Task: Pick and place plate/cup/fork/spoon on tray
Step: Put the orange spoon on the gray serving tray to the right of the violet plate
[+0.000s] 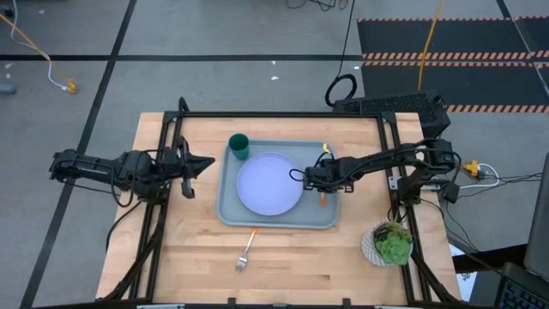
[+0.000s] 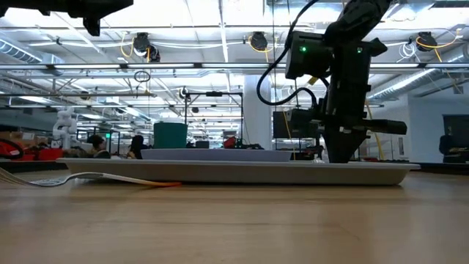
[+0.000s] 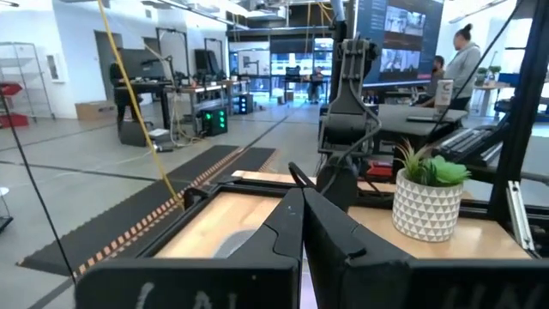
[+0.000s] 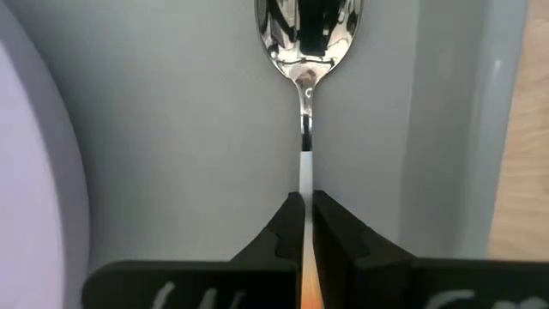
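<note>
The grey-blue tray (image 1: 225, 199) lies in the middle of the table. On it are the lavender plate (image 1: 268, 183) and, at its far left corner, the dark green cup (image 1: 238, 147). My right gripper (image 1: 324, 182) points down over the tray's right strip, beside the plate, shut on the spoon (image 4: 307, 51). The spoon's bowl points toward the far edge. The fork (image 1: 246, 251) lies on the bare table in front of the tray. My left gripper (image 1: 196, 163) is shut and empty, off the tray's left side. My right gripper pinches the spoon's handle (image 4: 304, 176) between its two fingers, where the handle meets the metal neck. The fingers come from above, pointing down, one on each side of the handle. The spoon lies level along the tray floor; whether it rests on it, I cannot tell.
A white pot with a green plant (image 1: 392, 243) stands at the table's near right. Black frame rails (image 1: 283, 113) run along the table's far, left and right sides. There is bare wood in front of the tray around the fork.
</note>
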### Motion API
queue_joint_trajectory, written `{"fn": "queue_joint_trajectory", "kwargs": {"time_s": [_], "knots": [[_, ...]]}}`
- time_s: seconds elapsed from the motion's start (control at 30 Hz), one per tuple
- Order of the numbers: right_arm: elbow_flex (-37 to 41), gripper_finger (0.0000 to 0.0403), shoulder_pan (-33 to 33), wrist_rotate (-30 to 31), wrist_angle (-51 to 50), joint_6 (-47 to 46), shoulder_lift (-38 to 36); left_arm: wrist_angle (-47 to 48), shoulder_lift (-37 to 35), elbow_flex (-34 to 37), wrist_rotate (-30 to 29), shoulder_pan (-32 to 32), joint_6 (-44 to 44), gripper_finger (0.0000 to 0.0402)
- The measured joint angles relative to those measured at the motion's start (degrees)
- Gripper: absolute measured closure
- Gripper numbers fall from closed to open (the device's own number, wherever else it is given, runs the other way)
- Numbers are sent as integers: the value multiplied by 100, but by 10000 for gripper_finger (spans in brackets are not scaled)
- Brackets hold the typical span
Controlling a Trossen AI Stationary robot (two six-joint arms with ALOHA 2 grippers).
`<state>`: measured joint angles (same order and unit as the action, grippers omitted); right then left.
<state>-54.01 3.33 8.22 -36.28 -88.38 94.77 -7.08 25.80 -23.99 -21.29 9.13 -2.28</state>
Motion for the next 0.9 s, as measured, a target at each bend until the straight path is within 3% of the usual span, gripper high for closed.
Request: {"fn": "queue_joint_trajectory", "kwargs": {"time_s": [0.5,0.9], "knots": [[5,400,9,76,3,-59,-56,143,0,0,84,2,130,394],[5,356,9,79,20,-22,-56,156,0,0,86,2,128,394]]}}
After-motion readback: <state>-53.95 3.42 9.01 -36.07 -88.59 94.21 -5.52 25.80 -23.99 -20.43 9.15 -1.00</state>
